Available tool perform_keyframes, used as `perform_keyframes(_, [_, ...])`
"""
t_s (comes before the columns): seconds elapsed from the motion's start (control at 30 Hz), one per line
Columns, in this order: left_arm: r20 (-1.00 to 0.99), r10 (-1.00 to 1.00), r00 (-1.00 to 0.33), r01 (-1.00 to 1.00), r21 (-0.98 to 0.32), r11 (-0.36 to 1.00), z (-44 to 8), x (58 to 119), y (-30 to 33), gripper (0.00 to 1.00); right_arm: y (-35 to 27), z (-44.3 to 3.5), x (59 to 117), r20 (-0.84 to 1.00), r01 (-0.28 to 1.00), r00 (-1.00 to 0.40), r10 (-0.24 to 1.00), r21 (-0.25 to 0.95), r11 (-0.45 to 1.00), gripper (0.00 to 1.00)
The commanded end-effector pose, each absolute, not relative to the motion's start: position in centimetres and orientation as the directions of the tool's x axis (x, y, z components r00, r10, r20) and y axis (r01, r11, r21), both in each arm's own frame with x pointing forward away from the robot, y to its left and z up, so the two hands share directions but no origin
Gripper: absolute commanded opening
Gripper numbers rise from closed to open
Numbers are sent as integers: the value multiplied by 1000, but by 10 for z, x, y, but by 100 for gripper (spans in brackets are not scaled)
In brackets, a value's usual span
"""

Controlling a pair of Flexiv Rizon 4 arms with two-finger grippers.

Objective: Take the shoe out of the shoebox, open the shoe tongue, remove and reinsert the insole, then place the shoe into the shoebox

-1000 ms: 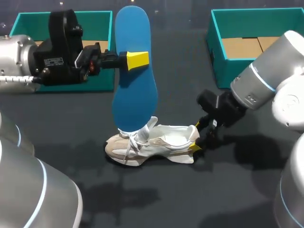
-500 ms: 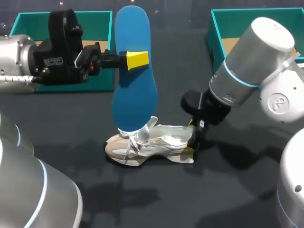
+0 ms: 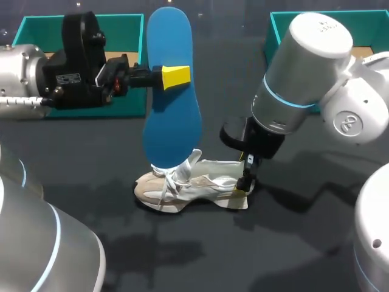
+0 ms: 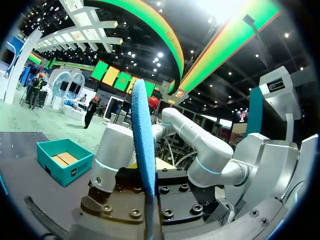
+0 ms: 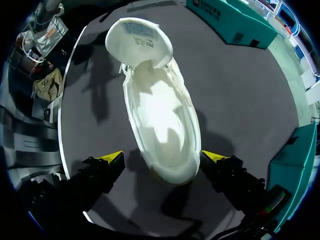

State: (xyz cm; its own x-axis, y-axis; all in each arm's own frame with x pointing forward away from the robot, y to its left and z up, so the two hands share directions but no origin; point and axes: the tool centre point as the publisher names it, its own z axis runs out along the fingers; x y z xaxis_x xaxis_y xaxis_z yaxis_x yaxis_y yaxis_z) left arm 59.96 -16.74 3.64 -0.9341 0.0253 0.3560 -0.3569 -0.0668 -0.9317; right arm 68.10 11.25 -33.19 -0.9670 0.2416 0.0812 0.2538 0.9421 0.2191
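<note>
A blue insole (image 3: pixel 171 109) stands upright above the toe of the shoe, with my left gripper (image 3: pixel 176 77) shut on its upper part. In the left wrist view the insole (image 4: pixel 142 145) shows edge-on between the fingers. The white and beige shoe (image 3: pixel 193 185) lies on the dark table, toe toward my left. Seen from the right wrist, the shoe (image 5: pixel 162 120) is open, with its tongue (image 5: pixel 138 41) folded forward and its inside bare. My right gripper (image 5: pixel 162 157) hangs open over the heel, one finger on each side, neither pressing it.
A teal box (image 3: pixel 36 30) stands at the back left behind my left arm. Another teal box (image 3: pixel 281 67) stands at the back right, partly hidden by my right arm. Dark bare table (image 3: pixel 182 249) lies in front of the shoe.
My right arm has swung in toward the left and risen over the shoe's heel, its gripper now pointing down at it. The left arm and the insole have not moved.
</note>
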Motion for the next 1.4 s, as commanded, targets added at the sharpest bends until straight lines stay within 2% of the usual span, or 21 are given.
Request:
perform_keyframes(0.03, [356,24,-934,-357,-932,-70,35,599,-169,0,120,-332,682,63,241,-970,233,193,951,100])
perform_keyframes(0.4, [356,24,-934,-357,-932,-70,35,599,-169,0,139,-326,687,54,249,-968,245,92,964,100])
perform_keyframes(0.7, [356,24,-934,-357,-932,-70,35,599,-169,0,143,-319,689,36,242,-970,239,76,967,100])
perform_keyframes(1.0, [356,24,-934,-357,-932,-70,35,599,-169,0,152,-321,714,42,197,-980,196,27,980,100])
perform_keyframes(1.4, [356,24,-934,-357,-932,-70,35,599,-169,0,155,-331,723,32,169,-985,168,32,985,100])
